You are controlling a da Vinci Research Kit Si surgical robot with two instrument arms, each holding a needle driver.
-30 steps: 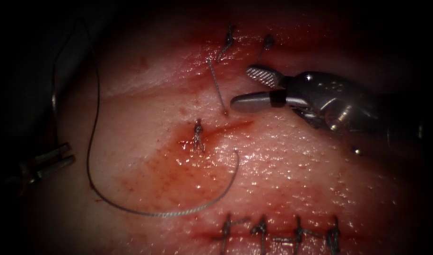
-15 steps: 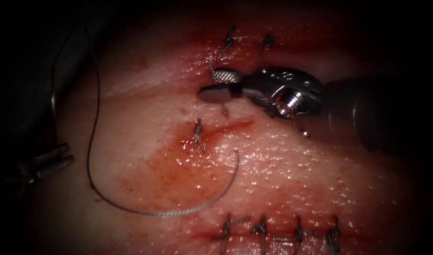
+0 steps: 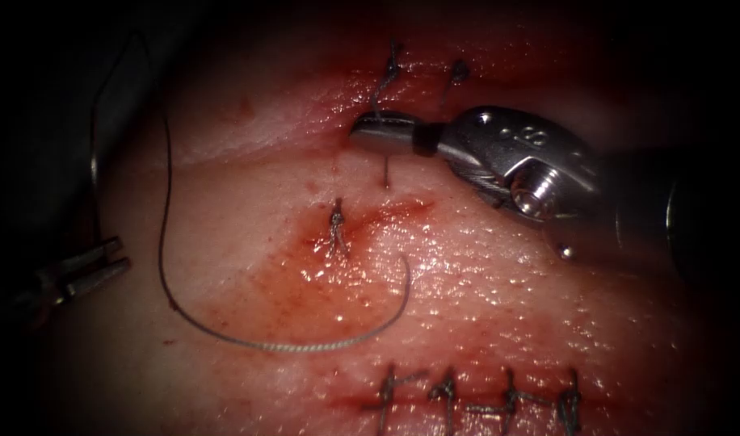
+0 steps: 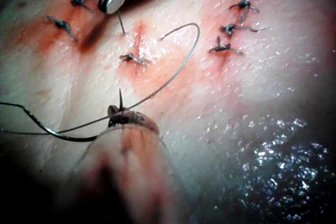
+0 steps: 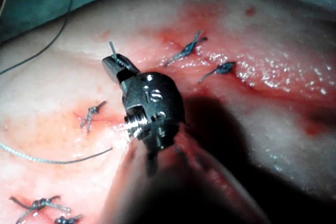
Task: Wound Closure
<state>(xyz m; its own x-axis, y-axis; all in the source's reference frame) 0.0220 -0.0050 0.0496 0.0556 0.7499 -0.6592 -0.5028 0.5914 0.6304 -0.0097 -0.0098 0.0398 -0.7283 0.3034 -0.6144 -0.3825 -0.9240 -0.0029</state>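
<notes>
Right tool (image 3: 378, 133) jaws pressed together on a short thread end (image 3: 385, 172) standing from the tissue (image 3: 507, 307) — held taut, probably. Below it, a knot (image 3: 336, 230). Farthest, left tool (image 3: 103, 262) pinching the curved needle.

Right tool (image 3: 386, 133) — silver wrist, round screw, stamped digits, dark shaft, left tool (image 3: 91, 270) — slim grey prongs
</notes>
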